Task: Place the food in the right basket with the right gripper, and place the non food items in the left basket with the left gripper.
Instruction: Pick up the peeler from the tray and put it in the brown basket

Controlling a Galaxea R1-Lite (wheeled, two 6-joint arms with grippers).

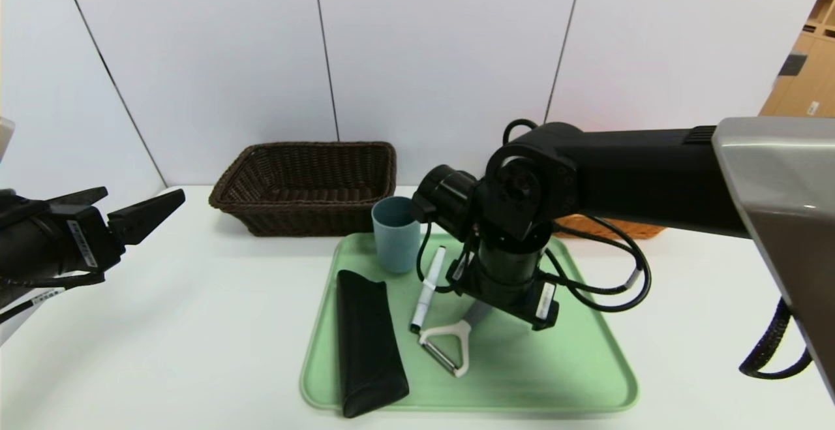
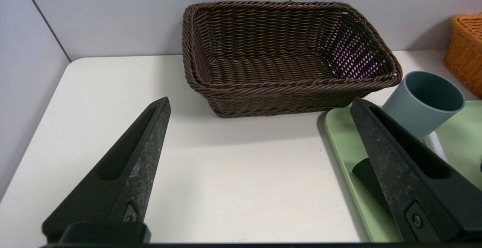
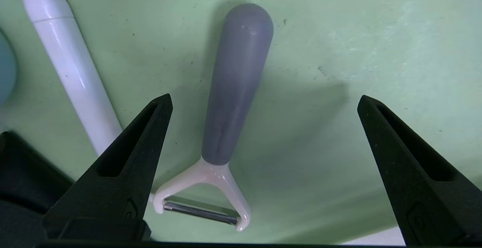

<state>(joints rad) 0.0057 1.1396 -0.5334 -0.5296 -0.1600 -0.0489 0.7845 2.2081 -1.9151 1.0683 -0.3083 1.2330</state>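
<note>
A green tray holds a blue-grey cup, a white marker, a Y-peeler and a long black pouch. My right gripper hangs open and empty just above the tray, over the peeler's grey handle, with the marker beside it. My left gripper is open and empty at the far left, above the table, facing the dark brown basket. The orange-tan basket is mostly hidden behind my right arm. No fruit shows in any view.
The dark brown basket stands against the back wall, left of the tray, and looks empty. White table lies between my left gripper and the tray edge. The cup stands at the tray's far left corner, near that basket.
</note>
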